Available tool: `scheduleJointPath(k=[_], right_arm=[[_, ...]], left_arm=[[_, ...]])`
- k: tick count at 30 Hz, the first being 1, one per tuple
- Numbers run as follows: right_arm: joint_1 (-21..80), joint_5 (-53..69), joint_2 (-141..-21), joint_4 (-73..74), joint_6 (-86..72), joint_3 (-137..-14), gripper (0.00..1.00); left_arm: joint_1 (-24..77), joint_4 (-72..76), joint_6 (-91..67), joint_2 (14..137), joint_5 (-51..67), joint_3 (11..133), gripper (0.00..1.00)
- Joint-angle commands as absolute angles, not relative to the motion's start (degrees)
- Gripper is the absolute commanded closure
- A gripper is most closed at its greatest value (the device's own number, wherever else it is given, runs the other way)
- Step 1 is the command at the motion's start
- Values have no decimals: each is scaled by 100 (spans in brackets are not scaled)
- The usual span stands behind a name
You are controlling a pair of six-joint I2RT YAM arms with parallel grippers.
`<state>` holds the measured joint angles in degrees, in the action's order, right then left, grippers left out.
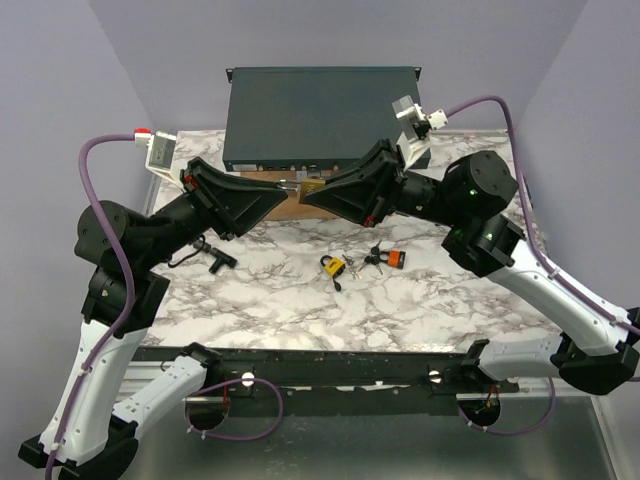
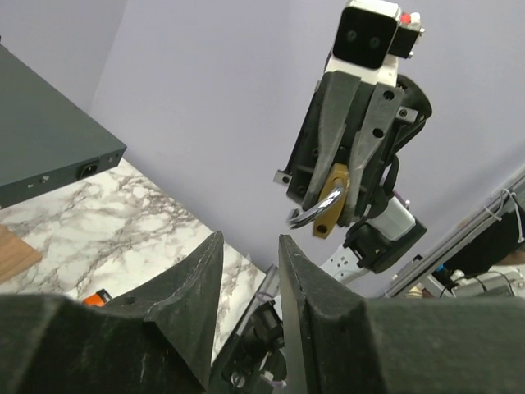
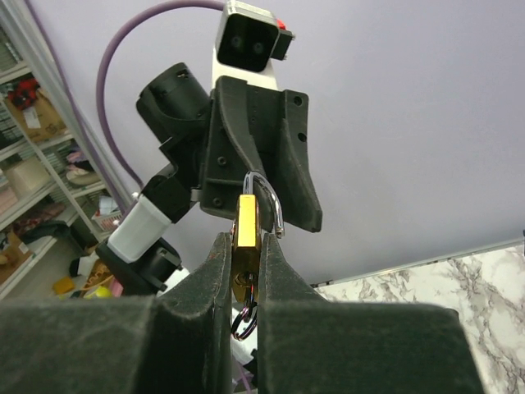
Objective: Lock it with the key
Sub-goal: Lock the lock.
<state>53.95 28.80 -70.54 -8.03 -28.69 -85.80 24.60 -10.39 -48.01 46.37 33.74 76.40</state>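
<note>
Orange padlock [image 1: 397,258] lies flat on the marble surface [image 1: 250,300], midway between the near and far edges and a little right of centre. Its dark keys [image 1: 375,258] are bunched just beside it, and the yellow padlock [image 1: 333,266] lies next along toward the left edge. In the top view both my hands are well above it. Their tips meet over the wooden board [image 1: 290,207], in front of the dark box [image 1: 320,118] at the far edge, with the brass padlock [image 1: 312,186] between them.

From my left wrist, my left hand [image 2: 248,242] stands with its jaws parted and nothing between them. Ahead, my right hand [image 2: 338,205] pinches the brass padlock by its body, and the shackle [image 2: 305,218] hooks out to one side, seemingly unlatched.

From my right wrist, the right hand's fingers are clamped flat on the padlock's sides, with the left hand close behind.

The trouble I foresee is the key itself. It is small, flat against the surface and among the dark keys, so my left hand could close on the wrong one or drag the yellow padlock along. The right hand's pinch is narrow, so pushing a key in could twist the padlock or knock it loose. I cannot see the keyhole, and my own fingers may be covering it.
</note>
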Motion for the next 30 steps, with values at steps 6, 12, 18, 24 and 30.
scheduleJointPath(k=[6,12,18,24,30], right_arm=[[5445,3325,-6701,-368,-3035,-8399,99],[5441,3660,-6889,-352,-3405,-8425,99],[5445,3654,-6886,-331,-3489,-8411,99],[5440,3608,-6891,-311,-3492,-8441,99],[5443,3683,-6993,-291,-3509,-8510,99]], left_arm=[[2461,-1649,-4122,4381,4226,7913,64],[2461,-1795,-3774,4484,4434,8152,64],[2465,-1962,-3434,4597,4508,8359,65],[2476,-2061,-3329,4709,4574,8359,71],[2495,-2092,-3265,4722,4526,8333,72]])
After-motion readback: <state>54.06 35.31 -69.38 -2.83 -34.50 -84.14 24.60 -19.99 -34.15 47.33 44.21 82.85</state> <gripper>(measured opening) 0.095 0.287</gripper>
